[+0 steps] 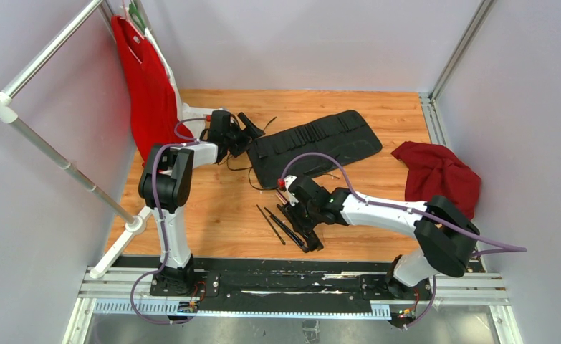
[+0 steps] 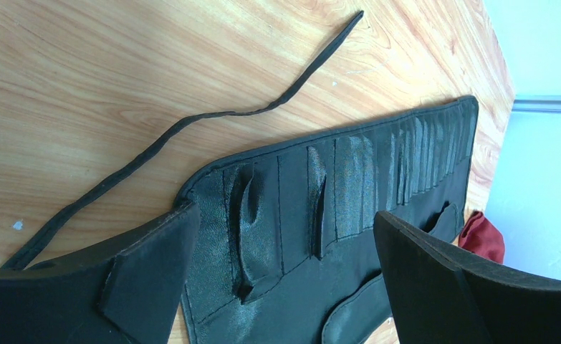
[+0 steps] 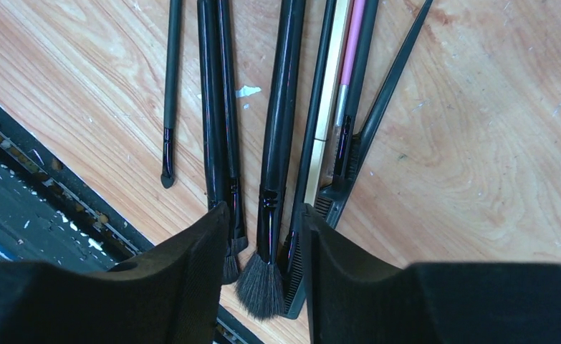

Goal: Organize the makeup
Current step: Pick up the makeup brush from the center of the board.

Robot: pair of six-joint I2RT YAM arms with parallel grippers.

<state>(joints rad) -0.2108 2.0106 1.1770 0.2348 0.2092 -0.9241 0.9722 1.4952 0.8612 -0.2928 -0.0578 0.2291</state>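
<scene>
Item: a set of thin, pencil-length makeup brushes point(image 1: 295, 231), mostly black, which lay side by side on the light wooden tabletop point(image 1: 213, 208) near its front edge, bristle ends toward the arm bases. Among them we noted a thick black brush with a fluffy head point(image 3: 272, 143), a pink-shafted brush point(image 3: 354, 43), a tan-shafted brush point(image 3: 331, 86), and a slim black brush point(image 3: 171, 86) lying a little apart on the left in the right wrist view. The right end effector point(image 3: 264, 215) hung low over the bristle ends with its fingers apart, the thick brush lying between them. Further back, an unrolled black fabric roll with stitched slots point(image 1: 317, 143) lay flat, its black cord point(image 2: 213, 118) trailing across the wood. The left end effector point(image 2: 284, 222) hovered over the left end of the roll, fingers wide apart and holding nothing. A crumpled dark red cloth point(image 1: 438, 175) lay to the right of the roll.
</scene>
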